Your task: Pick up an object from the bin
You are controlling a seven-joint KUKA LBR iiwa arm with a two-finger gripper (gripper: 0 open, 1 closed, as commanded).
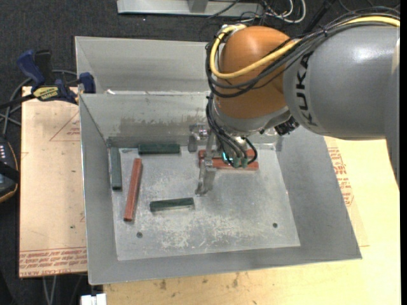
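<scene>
A grey metal bin (210,237) seen from above, with a large grey robot arm (356,81) reaching in from the right. A rounded orange cover (251,68) with yellow cables sits on the arm's wrist and hangs over the back middle of the bin.

Below it the gripper (205,182) reaches down close to the bin floor, near the centre. A short red bar (249,166) lies flat just beside it, running off to the right. The bar's left end disappears behind the gripper and its wiring.

Four more bars lie well apart on the left half of the floor:
- a dark green bar (159,149) by the back wall
- a grey bar (115,170) along the left wall
- a long reddish-brown bar (133,189) next to the grey one
- a second dark green bar (172,204) in front of the gripper

The pick looks barely begun. Every bar appears to rest on the floor and nothing is raised, so gripping and lifting probably remain to be done.

Whether the gripper is open or closed cannot be told, because the wrist and cables crowd it. It is also unclear whether it touches the red bar.
</scene>
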